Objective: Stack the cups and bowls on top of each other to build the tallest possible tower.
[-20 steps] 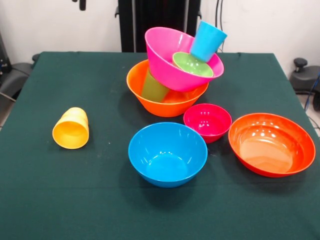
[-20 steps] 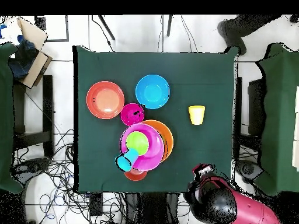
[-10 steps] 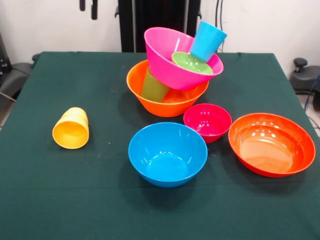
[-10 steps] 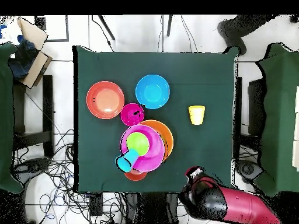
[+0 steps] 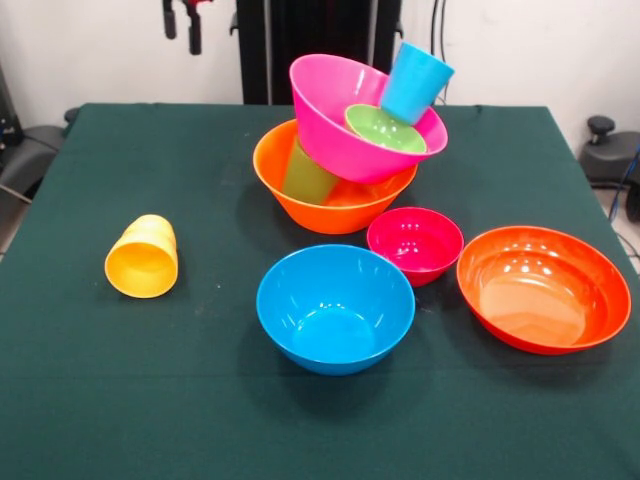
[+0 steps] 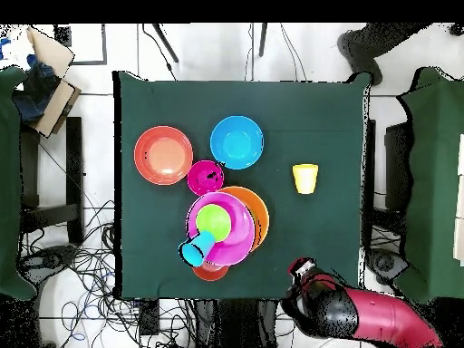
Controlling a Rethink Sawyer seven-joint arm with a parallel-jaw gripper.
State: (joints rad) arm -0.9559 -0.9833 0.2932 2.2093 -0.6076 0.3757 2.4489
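The tower stands at the table's far middle. Its base is the big orange bowl [image 5: 330, 200] with a green cup [image 5: 307, 175] leaning inside. A big pink bowl [image 5: 345, 125] tilts on top, holding a small green bowl [image 5: 385, 128] and a slanted blue cup [image 5: 415, 82]. A yellow-orange cup [image 5: 143, 257] lies on its side at the left. The blue bowl [image 5: 335, 307], small magenta bowl [image 5: 414, 243] and wide red-orange bowl [image 5: 543, 288] sit upright in front. My gripper [image 5: 182, 24] hangs open and holds nothing at the top left, far from everything. In the overhead view it [image 6: 300, 269] is at the table's edge.
A small orange-red bowl [image 6: 210, 271] peeks out from under the tower [image 6: 222, 227] in the overhead view. The green table [image 5: 90, 380] has open cloth in front and at the left. A cardboard box [image 6: 50, 53] and cables lie on the floor beside it.
The gripper has come down a little further into the front view and shifted right. The arm has swung slightly in the overhead view. No cup or bowl has moved.
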